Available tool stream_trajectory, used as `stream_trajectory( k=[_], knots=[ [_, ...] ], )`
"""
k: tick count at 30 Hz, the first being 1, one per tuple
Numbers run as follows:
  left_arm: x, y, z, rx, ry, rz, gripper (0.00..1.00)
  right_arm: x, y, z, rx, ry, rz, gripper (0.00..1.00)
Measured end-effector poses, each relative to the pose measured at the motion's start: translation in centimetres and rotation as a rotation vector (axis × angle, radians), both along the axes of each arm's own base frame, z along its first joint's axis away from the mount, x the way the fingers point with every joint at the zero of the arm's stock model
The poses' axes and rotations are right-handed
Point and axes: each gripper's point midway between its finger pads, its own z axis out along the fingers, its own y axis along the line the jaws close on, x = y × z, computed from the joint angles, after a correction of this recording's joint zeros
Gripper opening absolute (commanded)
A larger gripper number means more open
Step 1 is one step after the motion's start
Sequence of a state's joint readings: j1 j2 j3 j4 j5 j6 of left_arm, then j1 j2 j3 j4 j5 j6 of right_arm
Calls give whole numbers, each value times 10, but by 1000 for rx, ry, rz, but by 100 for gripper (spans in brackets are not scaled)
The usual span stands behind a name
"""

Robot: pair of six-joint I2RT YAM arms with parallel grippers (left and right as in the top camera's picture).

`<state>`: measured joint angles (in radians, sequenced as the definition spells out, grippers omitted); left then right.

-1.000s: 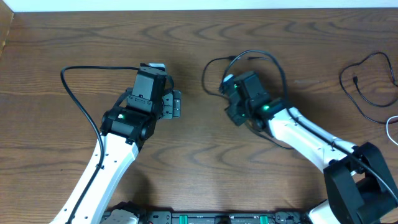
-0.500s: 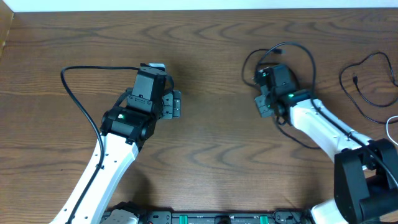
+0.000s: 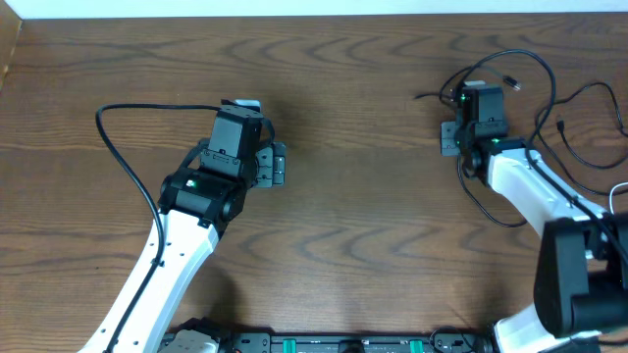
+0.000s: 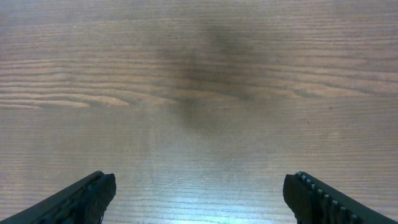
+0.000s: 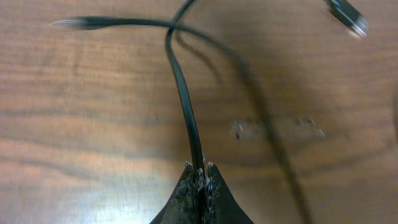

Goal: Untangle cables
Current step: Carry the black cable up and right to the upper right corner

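Cables (image 3: 531, 58) are gathered at the right side of the desk (image 3: 353, 226), well apart from the left arm. One black cable (image 5: 182, 93) is pinched between the right fingers (image 5: 199, 184), which are closed tight on it with the cord coming straight out from between the tips. From there, in the right wrist view, it runs toward the far edge and crosses another black strand that stretches off to the left, ending in a blurred tip. A small plug end (image 5: 348, 17), also blurred, lies at the far right of that view. From overhead this cable loops around the right wrist, arching on the far side and trailing in a curve on the near side beside the white arm. A second black cable (image 3: 587, 88) lies further right in a loose open curve, apart from the right fingers. A bit of the white cable (image 3: 618, 190) shows at the right edge, partly hidden by the arm. The left fingers (image 3: 279, 165) are spread wide over bare wood at the left-centre of the desk, with nothing between them.
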<state>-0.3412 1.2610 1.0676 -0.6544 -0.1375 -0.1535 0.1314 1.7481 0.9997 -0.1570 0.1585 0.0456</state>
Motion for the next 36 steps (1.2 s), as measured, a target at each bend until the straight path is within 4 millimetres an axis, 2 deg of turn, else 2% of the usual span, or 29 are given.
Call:
stream_trajectory(
  k=[3, 7, 14, 17, 18, 20, 21, 23, 24, 27, 33, 36],
  knots=[
    [0, 0, 0, 0, 0, 0, 91, 9, 1, -18, 2, 1, -3, 1],
    [0, 0, 0, 0, 0, 0, 91, 20, 2, -55, -8, 62, -10, 1],
    [0, 0, 0, 0, 0, 0, 91, 85, 6, -53, -20, 8, -32, 1],
    [0, 0, 0, 0, 1, 0, 91, 102, 8, -50, -22, 11, -33, 1],
    [0, 0, 0, 0, 0, 0, 91, 108, 9, -46, -21, 4, -33, 6],
    [0, 0, 0, 0, 0, 0, 91, 114, 10, -39, -21, -4, -32, 26],
    [0, 0, 0, 0, 0, 0, 91, 115, 10, -36, -23, 0, -31, 39],
    [0, 0, 0, 0, 0, 0, 91, 117, 9, -27, -23, 20, -39, 85],
    [0, 0, 0, 0, 0, 0, 91, 116, 9, -23, -27, 34, -37, 91],
    [0, 0, 0, 0, 0, 0, 91, 111, 7, -17, -43, 87, -28, 99],
    [0, 0, 0, 0, 0, 0, 91, 80, 0, -11, -77, 237, -7, 99],
    [0, 0, 0, 0, 0, 0, 91, 64, 1, 5, -65, 274, 7, 99]
  ],
)
